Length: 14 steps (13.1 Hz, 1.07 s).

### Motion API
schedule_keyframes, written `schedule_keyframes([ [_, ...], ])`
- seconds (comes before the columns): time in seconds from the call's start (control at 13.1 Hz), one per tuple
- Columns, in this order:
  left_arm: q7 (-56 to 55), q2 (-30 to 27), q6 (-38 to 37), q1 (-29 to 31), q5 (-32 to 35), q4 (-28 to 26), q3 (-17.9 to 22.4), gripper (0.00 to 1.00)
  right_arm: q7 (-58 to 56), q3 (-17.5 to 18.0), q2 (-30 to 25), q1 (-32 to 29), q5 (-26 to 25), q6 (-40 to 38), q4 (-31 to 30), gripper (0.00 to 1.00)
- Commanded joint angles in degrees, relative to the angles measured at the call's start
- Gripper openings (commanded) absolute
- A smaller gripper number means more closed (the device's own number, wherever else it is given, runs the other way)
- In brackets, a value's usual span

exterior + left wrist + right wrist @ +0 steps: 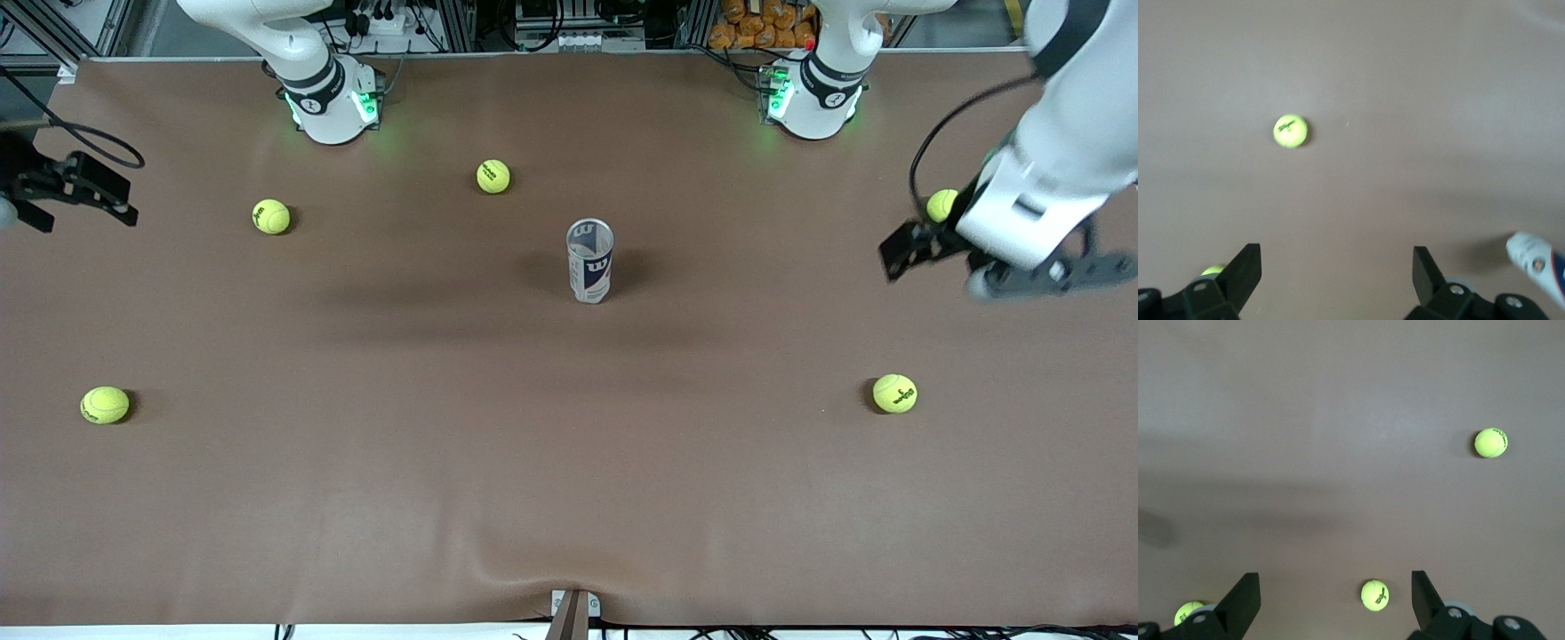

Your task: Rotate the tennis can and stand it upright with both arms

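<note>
Your tennis can (590, 260): slim clear plastic cylinder, white-and-navy label with "W", standing upright mid-table on smooth brown mat (569, 462), open mouth up. Fuzzy yellow-green tennis balls scattered round it, one (493, 176) nearest, toward bases. Your left gripper (1337, 280): black fingers spread wide, nothing held, over left arm's end of table, well apart from can. Your right gripper (1335, 603): fingers likewise spread, holding nothing, over right arm's end, well apart from can.

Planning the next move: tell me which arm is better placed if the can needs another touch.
Neither clearly. The tennis can stands upright mid-table. The left gripper and right gripper hang open over opposite table ends, both away from it. Only the left wrist view shows the can, a slight edge.
</note>
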Motion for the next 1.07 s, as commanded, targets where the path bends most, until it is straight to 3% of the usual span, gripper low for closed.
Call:
schedule_keyframes([
  [0.0,5.0,-3.3,-4.5,-0.5,-2.6,-0.7,4.1,1.0,1.4,1.0,-1.6,-0.3,1.0,-1.6,0.3,1.0],
  [0.23,6.7,-4.8,-8.3,-0.4,-4.4,-0.7,7.9,1.0,1.5,1.2,-2.2,-0.3,1.1,-2.2,0.4,1.0],
  [0.61,9.2,-8.9,-10.2,-0.4,-3.7,-1.9,8.7,1.0,1.5,1.2,-2.1,-0.2,1.1,-3.2,1.1,1.0],
  [0.99,14.5,-8.2,-4.5,1.7,-4.1,-5.3,10.3,1.0,1.4,1.2,-2.2,-0.3,1.1,-3.2,1.1,1.0],
])
